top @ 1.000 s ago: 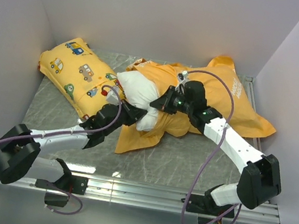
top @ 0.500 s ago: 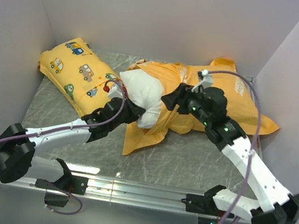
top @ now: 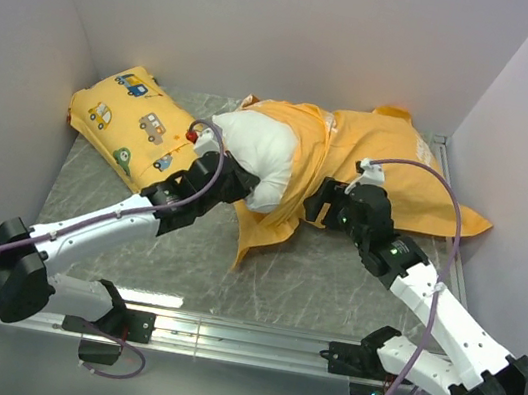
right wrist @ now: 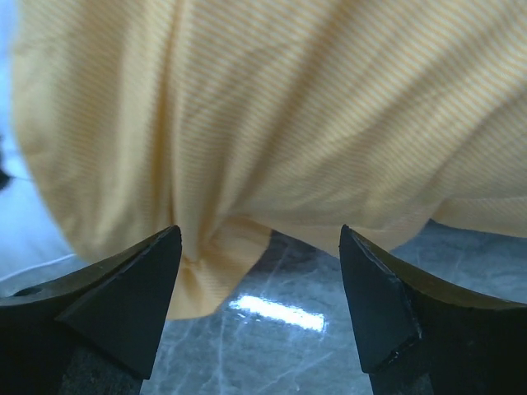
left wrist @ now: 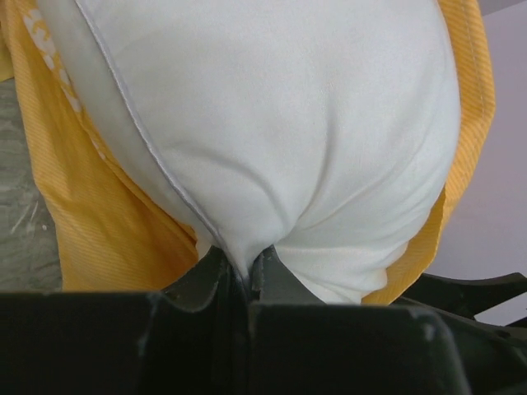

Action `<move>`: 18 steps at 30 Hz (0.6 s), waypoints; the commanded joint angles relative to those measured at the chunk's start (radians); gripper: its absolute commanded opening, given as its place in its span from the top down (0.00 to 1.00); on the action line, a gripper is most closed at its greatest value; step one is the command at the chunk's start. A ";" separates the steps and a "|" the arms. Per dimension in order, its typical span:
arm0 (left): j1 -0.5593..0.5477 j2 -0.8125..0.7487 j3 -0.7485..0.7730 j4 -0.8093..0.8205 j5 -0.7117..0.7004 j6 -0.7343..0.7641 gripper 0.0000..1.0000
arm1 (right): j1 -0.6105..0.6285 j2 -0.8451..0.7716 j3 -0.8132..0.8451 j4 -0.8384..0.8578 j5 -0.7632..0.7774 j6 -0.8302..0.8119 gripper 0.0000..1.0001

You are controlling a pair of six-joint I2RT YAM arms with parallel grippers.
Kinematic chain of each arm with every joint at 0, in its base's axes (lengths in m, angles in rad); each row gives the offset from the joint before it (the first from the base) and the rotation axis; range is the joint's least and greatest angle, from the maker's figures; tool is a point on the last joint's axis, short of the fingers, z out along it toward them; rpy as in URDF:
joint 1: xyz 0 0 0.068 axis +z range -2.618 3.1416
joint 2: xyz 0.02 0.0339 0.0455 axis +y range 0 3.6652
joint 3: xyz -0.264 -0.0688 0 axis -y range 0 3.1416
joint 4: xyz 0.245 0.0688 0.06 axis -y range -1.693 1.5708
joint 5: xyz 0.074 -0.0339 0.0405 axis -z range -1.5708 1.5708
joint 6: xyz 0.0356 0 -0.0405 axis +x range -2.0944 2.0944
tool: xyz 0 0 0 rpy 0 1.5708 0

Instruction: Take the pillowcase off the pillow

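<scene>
On the table (top: 330, 285), near its middle, my left gripper (left wrist: 241, 270) is pinched tight on a thin fold of the white pillow (left wrist: 272, 123), which bulges leftward out of the orange pillowcase (top: 391, 168). My right gripper (right wrist: 259, 239) stands wide and holds nothing, with a hanging fold of the cover just ahead of its fingers.

My worry is the left pinch. It is shallow, so a hard pull could slip it off. If the right closes too deep, it may catch pillow along with fabric and drag both together.

Only the overhead view shows the case trailing off to the right. Only the left wrist view shows the pinch itself.
</scene>
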 commanded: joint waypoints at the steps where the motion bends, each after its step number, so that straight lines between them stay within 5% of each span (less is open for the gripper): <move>1: -0.002 -0.062 0.101 -0.002 -0.057 0.051 1.00 | -0.004 0.024 -0.015 0.071 0.072 -0.025 0.16; 11: 0.008 -0.114 0.173 -0.089 -0.097 0.096 1.00 | -0.009 0.074 -0.037 0.184 0.099 -0.037 0.18; 14: 0.010 -0.114 0.201 -0.114 -0.105 0.108 1.00 | -0.012 0.081 -0.017 0.194 0.110 -0.037 0.35; 18: 0.019 -0.127 0.227 -0.120 -0.111 0.125 1.00 | -0.022 0.088 0.006 0.175 0.137 -0.037 0.85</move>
